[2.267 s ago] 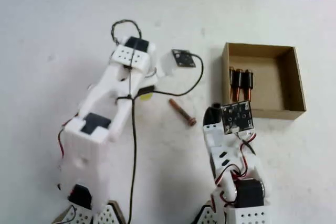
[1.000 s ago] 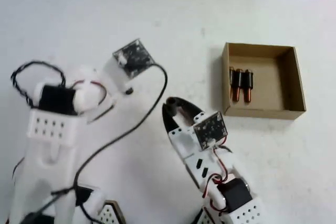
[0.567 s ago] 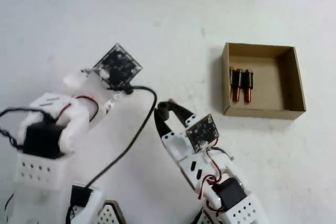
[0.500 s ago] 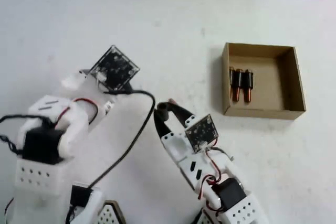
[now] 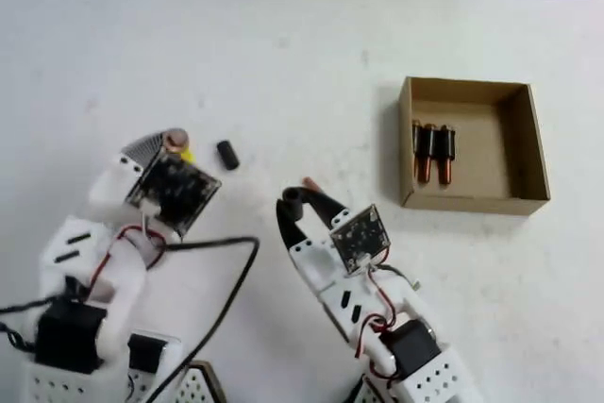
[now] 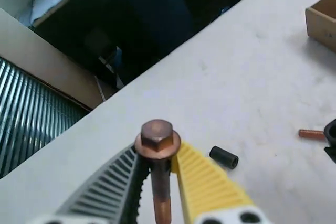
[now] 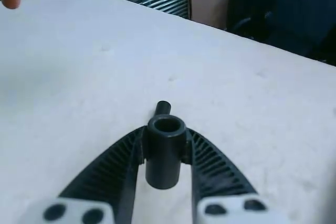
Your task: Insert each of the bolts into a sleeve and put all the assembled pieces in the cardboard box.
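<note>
The bolt (image 6: 159,169) is coppery metal, the sleeve (image 7: 166,153) smooth matt black, the box (image 5: 472,201) plain cardboard.

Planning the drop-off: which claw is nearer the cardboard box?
Right. The right claw, holding a sleeve, sits a short way from the cardboard box; the left claw, holding a bolt, is farther off, beyond the right one.

Copper bolt (image 6: 157,141), black sleeve (image 7: 166,153), brown cardboard box (image 5: 472,201).

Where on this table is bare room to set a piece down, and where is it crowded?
Free: the wide table strip beyond both grippers, and the right half of the cardboard box. Crowded: between the left gripper, loose sleeve, right gripper and lying bolt.
</note>
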Controlling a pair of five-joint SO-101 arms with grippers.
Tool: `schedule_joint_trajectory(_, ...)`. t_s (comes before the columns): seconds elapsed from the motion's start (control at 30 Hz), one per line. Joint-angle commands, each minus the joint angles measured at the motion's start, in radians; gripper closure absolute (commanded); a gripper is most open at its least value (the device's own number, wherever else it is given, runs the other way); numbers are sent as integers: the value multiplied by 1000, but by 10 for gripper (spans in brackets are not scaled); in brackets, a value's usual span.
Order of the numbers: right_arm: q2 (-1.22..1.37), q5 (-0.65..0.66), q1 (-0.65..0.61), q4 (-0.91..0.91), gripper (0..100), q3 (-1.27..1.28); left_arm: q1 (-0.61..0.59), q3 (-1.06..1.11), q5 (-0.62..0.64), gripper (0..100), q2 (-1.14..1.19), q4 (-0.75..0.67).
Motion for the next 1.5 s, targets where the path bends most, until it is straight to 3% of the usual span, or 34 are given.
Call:
schedule_joint_trajectory(0.0,-12,-5,-5,-19,981,-2,-10,61,12,977,-87,-117)
schedule_joint_trajectory(0.27,-12,-5,-2,-19,981,0,-96,189,155,977,-174,-222)
schedule_joint_trajectory(0.47,-12,-5,-1,-18,981,12,-94,190,270,976,-174,-238)
schedule_joint_trajectory(1.1,-12,-5,1,-18,981,20,-91,189,279,976,-179,-241)
schedule_joint_trajectory(1.2,-12,-5,1,-18,981,20,-44,190,281,976,-179,-273)
schedule_joint_trajectory(1.4,-12,-5,1,-18,981,20,176,192,285,977,-179,-339)
schedule_joint_trajectory(1.47,-12,-5,1,-18,981,21,209,190,350,977,-179,-345)
